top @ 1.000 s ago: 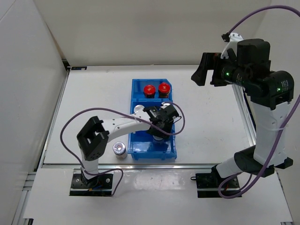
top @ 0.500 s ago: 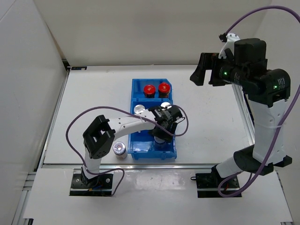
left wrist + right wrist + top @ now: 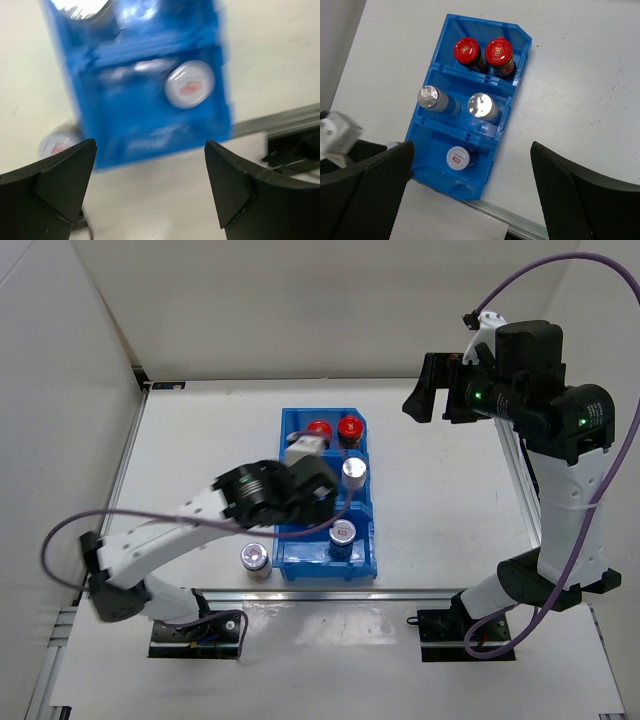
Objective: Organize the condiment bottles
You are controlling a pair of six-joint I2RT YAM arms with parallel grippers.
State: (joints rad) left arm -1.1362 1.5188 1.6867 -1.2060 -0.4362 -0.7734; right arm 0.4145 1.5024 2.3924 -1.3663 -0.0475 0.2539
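Blue plastic bin [image 3: 431, 170], two red-capped bottles [image 3: 466, 50] far compartment, two tall silver-capped bottles [image 3: 481, 105] middle, short bottle [image 3: 458, 158] near, stray bottle [image 3: 254, 558] on desk [image 3: 200, 440], left fingers [image 3: 60, 185] and right fingers [image 3: 575, 190] wide apart, empty

Jaws spread wide on both sides.
Left gripper [image 3: 150, 150] reaches out raised above the bin; right gripper [image 3: 471, 150] hangs raised high, empty.

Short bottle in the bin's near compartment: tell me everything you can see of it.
The short bottle has a flat, round silver-white cap with a small red mark on top; its body below looks dark. It stands upright, alone in the near compartment of the blue bin, slightly right of centre from above. Only the bin touches it.
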